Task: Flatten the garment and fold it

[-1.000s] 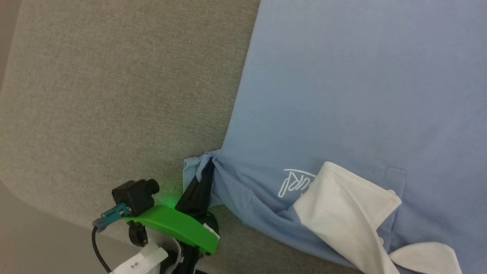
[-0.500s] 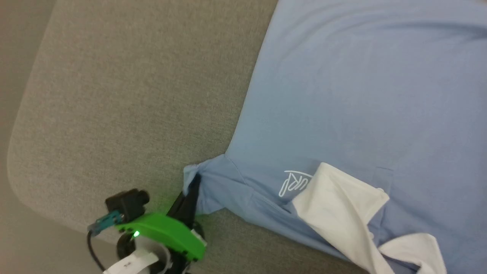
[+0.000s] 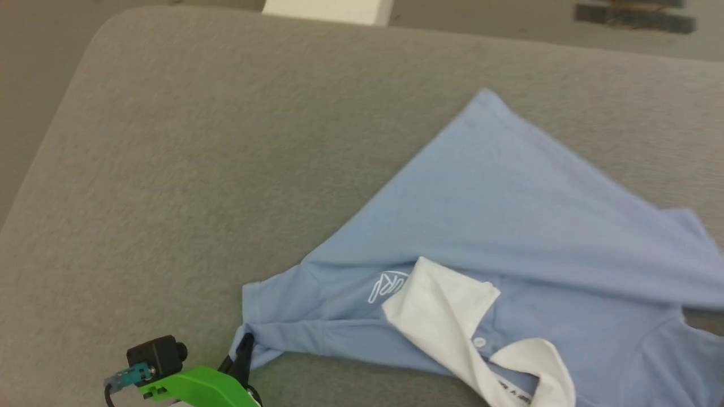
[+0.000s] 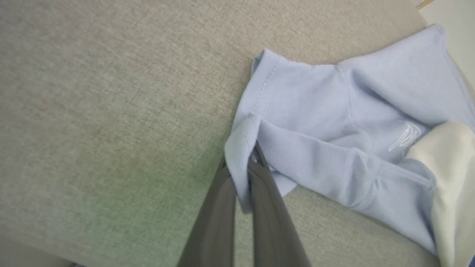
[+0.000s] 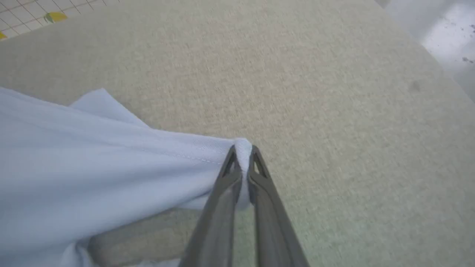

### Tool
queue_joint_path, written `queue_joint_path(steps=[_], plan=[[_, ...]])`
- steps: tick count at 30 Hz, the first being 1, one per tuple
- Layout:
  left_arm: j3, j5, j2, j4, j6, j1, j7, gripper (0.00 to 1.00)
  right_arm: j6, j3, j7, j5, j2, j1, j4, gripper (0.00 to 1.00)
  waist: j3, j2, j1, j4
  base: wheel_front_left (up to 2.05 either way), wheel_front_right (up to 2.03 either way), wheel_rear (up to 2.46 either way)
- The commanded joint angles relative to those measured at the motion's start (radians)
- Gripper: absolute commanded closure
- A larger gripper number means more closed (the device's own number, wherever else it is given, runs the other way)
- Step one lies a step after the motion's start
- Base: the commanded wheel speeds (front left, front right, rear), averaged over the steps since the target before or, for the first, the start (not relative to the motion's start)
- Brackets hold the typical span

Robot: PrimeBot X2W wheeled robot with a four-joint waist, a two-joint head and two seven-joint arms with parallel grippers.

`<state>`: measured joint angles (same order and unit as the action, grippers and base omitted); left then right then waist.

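The grey cloth-covered desk (image 3: 186, 169) takes up most of the head view, its far left corner rounded. The light blue shirt (image 3: 509, 215) lies on its right half, front side up and set at a slant: one corner points toward the far edge, the body spreads out to the right, and the neck end lies toward the near edge. It rests mostly flat, with soft folds around the near sleeve (image 3: 277, 316). The white collar (image 3: 441, 316) is flipped open over the chest, and a second white flap curls just beside it at the near edge. A white script logo (image 3: 387, 285) sits just left of the collar, and a small white button (image 3: 479, 342) shows on the placket.

The left hand (image 4: 243, 167) is at the near left tip of the shirt, its two dark fingers pinched shut on the hem of that sleeve, with cloth wrapped over one finger. A green bracket (image 3: 192, 387) and a small black camera (image 3: 155, 356) sit on its wrist.

The right hand (image 5: 243, 150) is closed tight on a bunched bit of stitched blue edge, lifting it slightly off the desk so the cloth stretches away to that view's left. Which part of the shirt this is I cannot tell.
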<state>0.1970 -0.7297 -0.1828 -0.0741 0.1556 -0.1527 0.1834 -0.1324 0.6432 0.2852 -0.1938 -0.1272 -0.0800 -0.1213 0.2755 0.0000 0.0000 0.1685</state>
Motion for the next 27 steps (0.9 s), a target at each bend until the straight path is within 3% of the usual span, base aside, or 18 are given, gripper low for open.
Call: queue_joint_path(steps=[1,11,12,13,14,20,27], plan=[[-0.004,-0.01,-0.007,-0.007,0.005,-0.008,0.002,1.0,0.002,0.014,0.04,0.014,0.01,0.026,0.003,1.0,-0.087,0.0,0.0,-0.094,0.0,0.0,0.0],[0.002,-0.01,-0.014,-0.022,0.013,-0.012,0.014,1.0,0.002,0.018,0.384,0.027,0.07,0.111,-0.026,1.0,-0.085,0.0,0.0,-0.123,0.0,0.0,0.0],[0.003,-0.011,-0.014,-0.022,0.013,-0.012,0.014,1.0,0.002,0.013,0.401,0.023,0.071,0.114,-0.022,0.86,-0.086,0.0,0.0,-0.123,0.0,0.0,0.0],[0.005,-0.011,-0.014,-0.022,0.013,-0.012,0.015,1.0,0.002,0.009,0.404,0.02,0.072,0.114,-0.012,0.56,-0.086,0.0,0.0,-0.123,0.0,0.0,0.0],[0.006,-0.011,-0.014,-0.022,0.012,-0.011,0.016,1.0,0.002,0.005,0.4,0.017,0.073,0.114,0.001,0.0,-0.086,0.0,0.0,-0.121,0.0,0.0,0.0],[0.014,-0.015,-0.012,-0.013,0.006,-0.004,0.018,1.0,0.002,-0.075,0.209,-0.003,0.04,0.069,0.096,0.0,-0.095,0.0,0.0,-0.104,0.0,0.0,0.0],[0.016,-0.021,-0.014,-0.01,0.002,0.002,0.018,1.0,0.002,-0.366,-0.12,-0.054,-0.083,-0.059,0.126,0.0,-0.094,0.0,0.0,-0.079,0.0,0.0,0.0]])
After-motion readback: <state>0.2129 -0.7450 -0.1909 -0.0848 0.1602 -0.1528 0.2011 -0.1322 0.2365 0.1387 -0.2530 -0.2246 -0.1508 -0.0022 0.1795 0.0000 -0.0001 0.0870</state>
